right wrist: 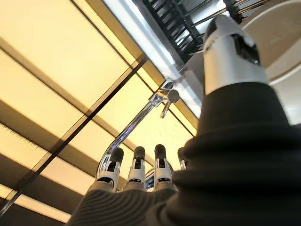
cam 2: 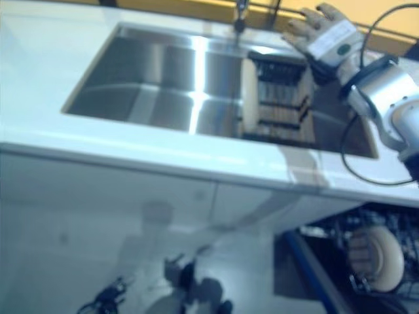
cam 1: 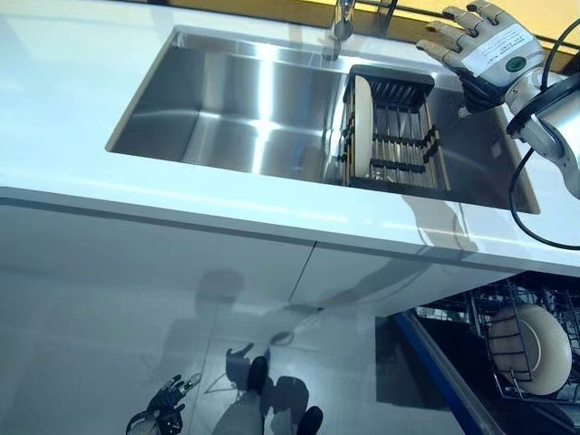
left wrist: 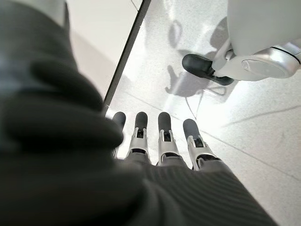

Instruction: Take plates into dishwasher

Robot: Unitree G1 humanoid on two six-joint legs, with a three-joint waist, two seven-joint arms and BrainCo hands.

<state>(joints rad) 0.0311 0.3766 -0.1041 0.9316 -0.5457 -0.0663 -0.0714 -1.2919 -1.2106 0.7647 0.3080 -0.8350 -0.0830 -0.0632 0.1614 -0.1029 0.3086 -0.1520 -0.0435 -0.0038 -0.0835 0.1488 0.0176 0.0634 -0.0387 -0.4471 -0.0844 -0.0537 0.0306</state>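
Your right hand (cam 1: 485,45) hovers empty, fingers spread, above the sink's far right corner. Drop it onto the upright plate (cam 1: 362,127) in the rack (cam 1: 399,136); pinch its rim.

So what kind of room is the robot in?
Most likely a kitchen. There is a steel sink set in a white counter, a tap behind it, a plate standing in a rack in the sink, and an open dishwasher rack holding another plate.
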